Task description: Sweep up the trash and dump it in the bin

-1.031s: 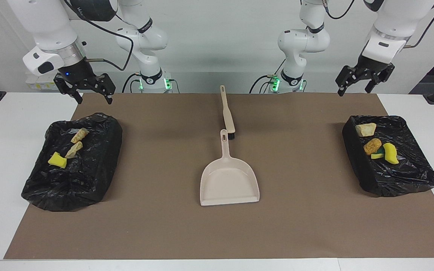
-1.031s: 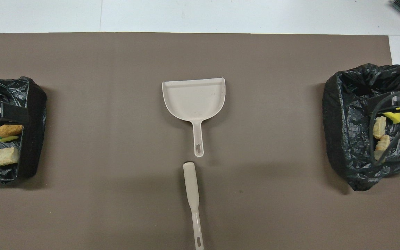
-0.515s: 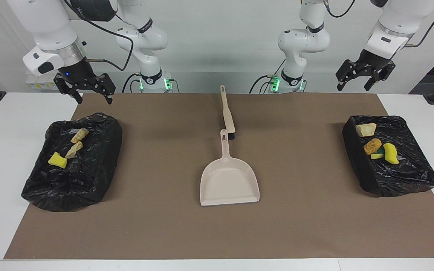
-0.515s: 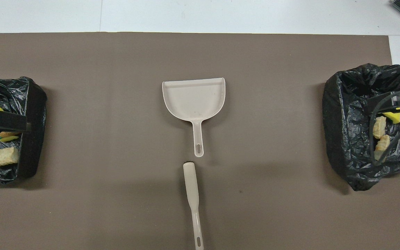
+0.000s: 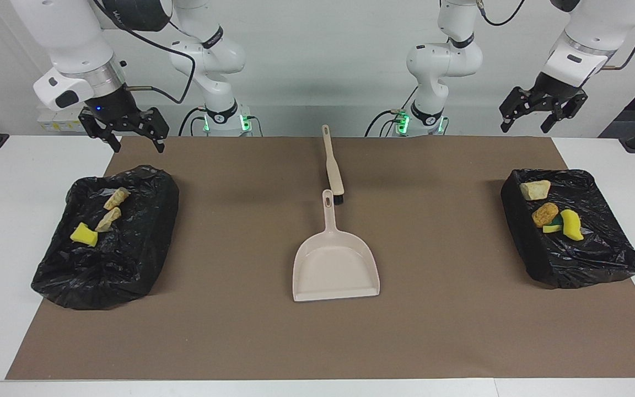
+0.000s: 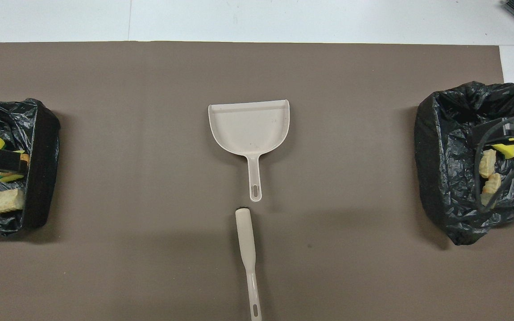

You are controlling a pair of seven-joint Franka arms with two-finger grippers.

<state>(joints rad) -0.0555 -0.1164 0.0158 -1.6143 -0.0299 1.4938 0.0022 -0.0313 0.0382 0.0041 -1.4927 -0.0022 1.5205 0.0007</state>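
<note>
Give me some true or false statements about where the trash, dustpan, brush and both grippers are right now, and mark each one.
1. All the trash lies in the two black-lined bins. True.
2. The dustpan has trash in it. False: it is empty.
3. The brush lies nearer to the robots than the dustpan. True.
4. The left gripper holds the brush. False: its fingers are open and empty, raised near the bin at the left arm's end.
5. The right gripper is open and holds nothing. True.
</note>
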